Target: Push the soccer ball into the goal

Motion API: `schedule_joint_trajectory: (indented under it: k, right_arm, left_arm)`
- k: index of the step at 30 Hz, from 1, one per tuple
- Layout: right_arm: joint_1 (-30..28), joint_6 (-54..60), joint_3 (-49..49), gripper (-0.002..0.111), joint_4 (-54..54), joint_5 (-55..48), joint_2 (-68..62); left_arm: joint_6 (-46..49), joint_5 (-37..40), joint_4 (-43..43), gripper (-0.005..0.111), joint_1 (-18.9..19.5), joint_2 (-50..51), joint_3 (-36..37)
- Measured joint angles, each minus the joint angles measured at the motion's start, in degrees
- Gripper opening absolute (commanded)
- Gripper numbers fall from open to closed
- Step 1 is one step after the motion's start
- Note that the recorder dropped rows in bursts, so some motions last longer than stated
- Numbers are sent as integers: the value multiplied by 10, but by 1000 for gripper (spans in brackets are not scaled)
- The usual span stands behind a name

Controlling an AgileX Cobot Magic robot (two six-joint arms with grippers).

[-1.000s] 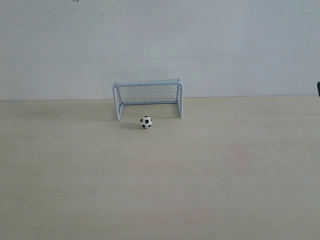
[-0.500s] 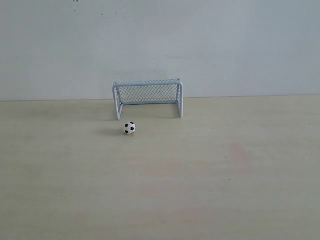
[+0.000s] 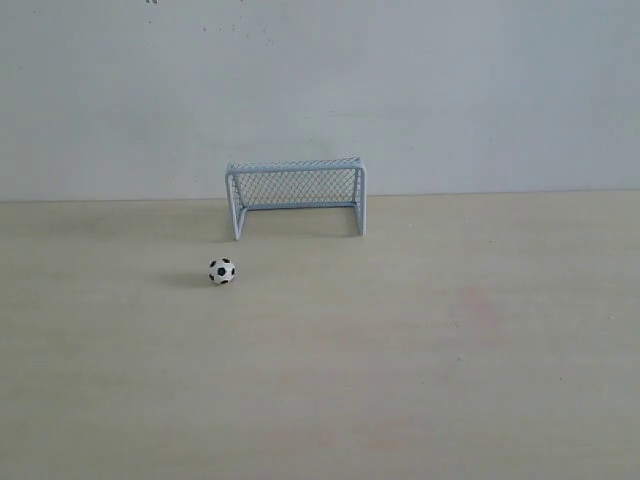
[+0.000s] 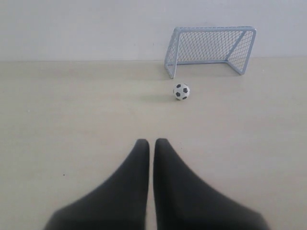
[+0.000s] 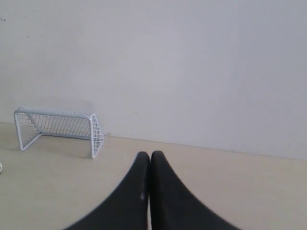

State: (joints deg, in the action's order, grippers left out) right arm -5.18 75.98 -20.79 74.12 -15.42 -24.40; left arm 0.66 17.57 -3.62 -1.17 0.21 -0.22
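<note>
The soccer ball lies on the table in front of the goal and just left of its left post, outside the mouth. In the left wrist view the soccer ball sits well ahead of my left gripper, near the goal. That gripper's black jaws are shut with nothing between them. My right gripper is shut too and empty, with the goal far off to one side. A sliver of the soccer ball shows at that view's edge. Neither gripper appears in the exterior view.
The pale wooden table stretches wide around the ball and goal. A plain white wall rises right behind the goal.
The ball has rolled left and toward the camera, from just before the goal mouth to a spot left of the left post. A dark shape at the right edge is gone.
</note>
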Motion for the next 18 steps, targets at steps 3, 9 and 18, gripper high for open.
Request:
schedule_joint_trajectory:
  k: [3,9,18]
  right_arm:
    - [9,-36,62,0,0,43,57]
    - [11,-74,163,0,1,114,141]
    - [11,-80,199,0,2,120,152]
  left_arm:
    - [0,0,0,4,0,0,0]
    - [0,0,0,4,0,0,0]
    - [0,0,0,4,0,0,0]
